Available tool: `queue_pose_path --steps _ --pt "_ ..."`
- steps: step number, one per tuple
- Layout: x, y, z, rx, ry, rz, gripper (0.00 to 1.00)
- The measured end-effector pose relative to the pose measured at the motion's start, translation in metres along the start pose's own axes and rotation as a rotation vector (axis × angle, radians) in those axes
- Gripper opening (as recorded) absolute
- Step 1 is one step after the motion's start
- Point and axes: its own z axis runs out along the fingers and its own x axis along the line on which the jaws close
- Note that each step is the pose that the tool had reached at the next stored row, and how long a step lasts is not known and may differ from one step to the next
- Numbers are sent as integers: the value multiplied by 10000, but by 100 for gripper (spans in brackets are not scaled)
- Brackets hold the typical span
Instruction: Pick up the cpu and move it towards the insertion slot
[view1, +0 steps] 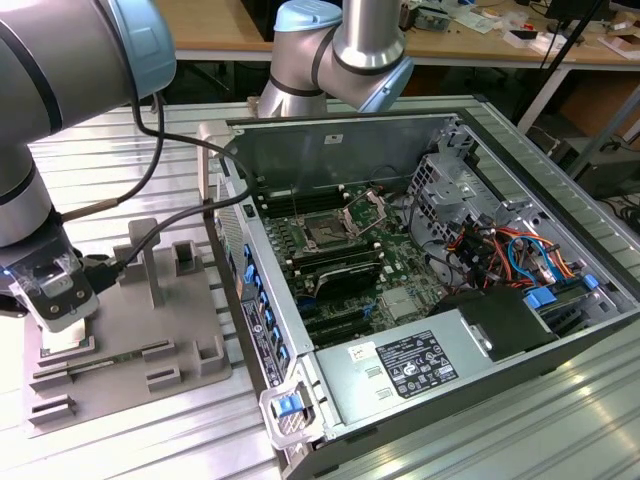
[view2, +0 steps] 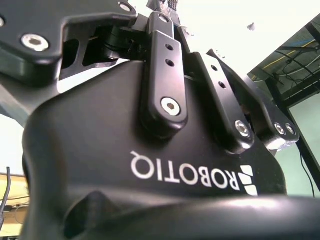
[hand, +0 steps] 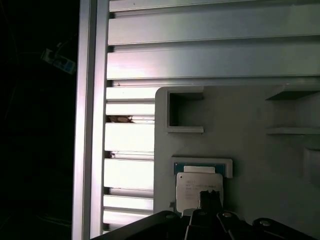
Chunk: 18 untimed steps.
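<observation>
One dark tip of the fingers overlaps one edge of the cpu; the fingers are shut, with nothing between them. The cpu, a pale silvery square with a thin blue-green rim, lies flat in a walled pocket of the grey plate, at the exterior view's lower left. The plate rests on the ribbed metal surface. Mid-frame, well apart, the insertion slot sits inside the open computer case.
</observation>
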Motion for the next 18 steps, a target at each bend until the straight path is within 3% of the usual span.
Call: queue_pose_path --steps 7,18 --pt "0 -2 39 1 1 -1 11" --pt "0 -2 44 0 0 0 13"
